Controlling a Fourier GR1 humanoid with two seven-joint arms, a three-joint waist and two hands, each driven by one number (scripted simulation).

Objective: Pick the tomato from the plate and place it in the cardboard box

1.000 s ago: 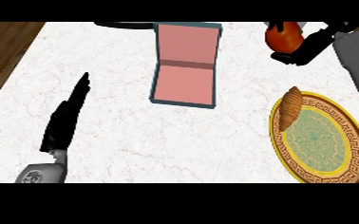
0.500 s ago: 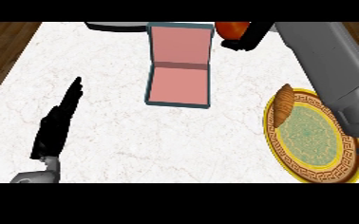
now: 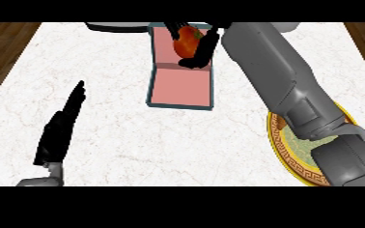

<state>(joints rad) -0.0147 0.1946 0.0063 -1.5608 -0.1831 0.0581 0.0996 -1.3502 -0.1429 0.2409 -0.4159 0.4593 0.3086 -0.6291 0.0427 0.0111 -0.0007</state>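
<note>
My right hand [image 3: 203,49] is curled round the red tomato [image 3: 186,43], holding it above the far half of the cardboard box [image 3: 181,87]. The box lies open on the white counter, pink inside with a grey-blue rim. My right forearm [image 3: 278,82] stretches across from the lower right and covers much of the gold-rimmed green plate [image 3: 287,150]. At the lower left my left hand [image 3: 61,133] rests open on the counter, fingers straight and pointing away.
A grey object [image 3: 118,26] sits at the counter's far edge, left of the box. Dark wood floor [image 3: 14,41] shows past the counter's left edge. What else lies on the plate is hidden by my forearm.
My right hand has carried the tomato leftward from the far right to above the box. The forearm now covers the plate. My left hand has barely moved.
</note>
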